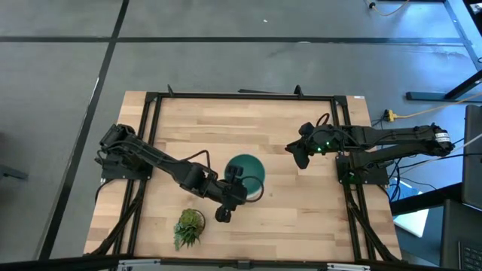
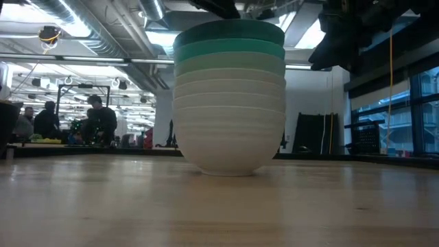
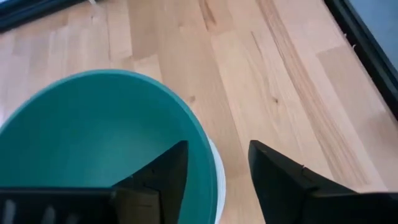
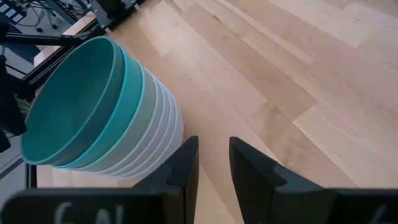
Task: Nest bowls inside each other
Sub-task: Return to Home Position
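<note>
All the bowls stand nested in one stack [image 1: 250,170] on the table's middle, resting on the bottom white bowl [image 2: 230,154]. White bowls are below, a pale mint one above them, and two teal ones on top [image 4: 68,93]. My left gripper [image 3: 214,146] is open at the stack's near-left side [image 1: 238,175]. One finger [image 3: 165,171] is over the top teal bowl's hollow [image 3: 93,137] and the other is outside the rim; I see no touch. My right gripper [image 4: 214,142] hovers to the stack's right [image 1: 300,156], open by a narrow gap, holding nothing.
A small green potted plant [image 1: 189,227] stands near the table's near edge, to the left of the stack. A black frame [image 1: 241,95] runs around the wooden table. Bare wood lies between the stack and the right arm, and toward the far edge.
</note>
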`<state>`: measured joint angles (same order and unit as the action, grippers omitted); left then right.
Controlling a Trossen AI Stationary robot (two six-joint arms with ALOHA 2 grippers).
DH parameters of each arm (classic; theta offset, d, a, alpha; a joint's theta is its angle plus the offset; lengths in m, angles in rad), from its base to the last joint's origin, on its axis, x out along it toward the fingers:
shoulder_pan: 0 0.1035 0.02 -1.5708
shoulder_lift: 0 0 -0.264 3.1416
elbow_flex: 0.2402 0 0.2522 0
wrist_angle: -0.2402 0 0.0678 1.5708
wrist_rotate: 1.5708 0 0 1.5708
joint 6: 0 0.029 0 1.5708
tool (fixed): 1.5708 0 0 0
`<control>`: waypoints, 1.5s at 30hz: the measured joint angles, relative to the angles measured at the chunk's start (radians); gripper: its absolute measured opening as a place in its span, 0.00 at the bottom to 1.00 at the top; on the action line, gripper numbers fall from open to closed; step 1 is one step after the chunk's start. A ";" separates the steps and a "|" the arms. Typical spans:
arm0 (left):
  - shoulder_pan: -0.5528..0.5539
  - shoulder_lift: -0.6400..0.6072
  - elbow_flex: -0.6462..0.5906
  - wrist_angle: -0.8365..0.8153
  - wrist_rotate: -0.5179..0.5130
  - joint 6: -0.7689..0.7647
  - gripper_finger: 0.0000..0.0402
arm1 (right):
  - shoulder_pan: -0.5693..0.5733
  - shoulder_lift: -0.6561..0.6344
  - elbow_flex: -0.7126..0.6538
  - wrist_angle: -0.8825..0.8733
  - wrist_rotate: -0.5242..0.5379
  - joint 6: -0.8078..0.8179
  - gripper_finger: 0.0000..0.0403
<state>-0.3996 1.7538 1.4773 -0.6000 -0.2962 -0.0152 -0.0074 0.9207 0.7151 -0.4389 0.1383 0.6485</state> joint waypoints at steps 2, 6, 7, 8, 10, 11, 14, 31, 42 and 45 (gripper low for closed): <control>0.000 0.000 0.000 0.008 0.000 0.008 0.42 | 0.000 0.000 0.000 0.000 0.000 -0.001 0.22; 0.000 0.000 0.024 0.009 0.004 0.046 0.43 | 0.000 0.000 0.000 0.000 0.000 -0.002 0.22; 0.000 0.000 0.036 0.009 0.005 0.051 0.43 | 0.000 0.000 0.000 0.000 0.000 -0.002 0.22; 0.000 0.000 0.048 0.007 0.005 0.053 0.43 | 0.000 0.000 0.000 -0.001 0.000 -0.002 0.22; 0.000 0.000 0.074 0.003 -0.005 0.061 0.43 | 0.000 0.000 0.000 -0.001 0.000 -0.002 0.22; 0.000 0.000 0.088 0.002 -0.007 0.078 0.43 | 0.000 0.000 0.000 -0.001 0.000 -0.002 0.22; 0.000 0.000 0.132 0.000 -0.009 0.104 0.43 | 0.000 0.000 0.000 -0.001 0.000 -0.002 0.22; 0.001 -0.150 0.232 0.010 -0.032 0.150 0.43 | 0.015 -0.018 0.000 -0.050 0.007 -0.076 0.22; 0.009 -0.438 0.159 0.032 -0.063 0.176 0.43 | 0.043 -0.161 0.000 0.041 0.217 -0.291 0.22; 0.020 -0.526 0.050 0.090 -0.105 0.163 0.43 | 0.042 -0.203 0.000 0.124 0.262 -0.373 0.22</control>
<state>-0.3791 1.2282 1.5277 -0.5096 -0.4010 0.1481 0.0347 0.7177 0.7151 -0.3148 0.4000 0.2759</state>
